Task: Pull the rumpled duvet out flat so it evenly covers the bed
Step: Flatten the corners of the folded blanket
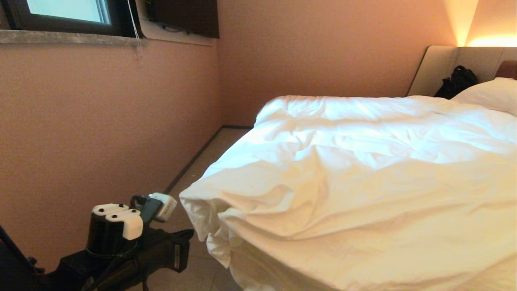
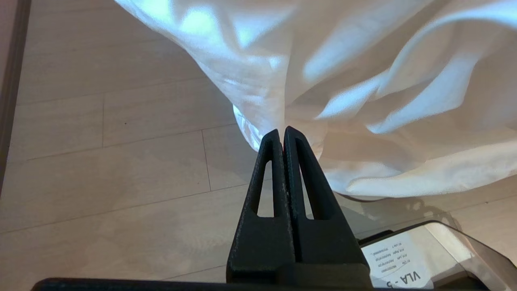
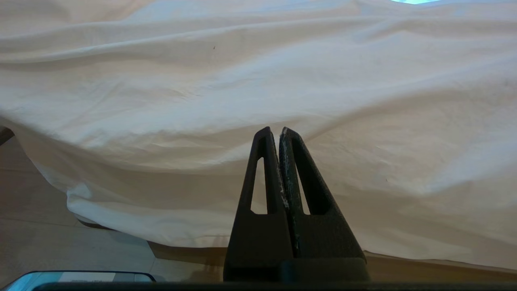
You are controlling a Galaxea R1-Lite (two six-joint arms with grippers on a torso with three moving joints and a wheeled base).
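At the bed's near corner, left gripper [image 2: 284, 130] clenched, tips just at a hanging duvet [image 2: 363, 81] fold above the plank floor [image 2: 101, 169]; grip on cloth not certain. Below it, a white label [image 2: 398, 252] on the robot's base reading "VLA -", rest too small. Right gripper [image 3: 274, 131] shut on nothing, facing the draped duvet side. Beyond, rumpled quilt spread over the bed [image 1: 250, 266], pillow [image 1: 490, 95] and black bag [image 1: 458, 81] by the headboard [image 1: 436, 66].
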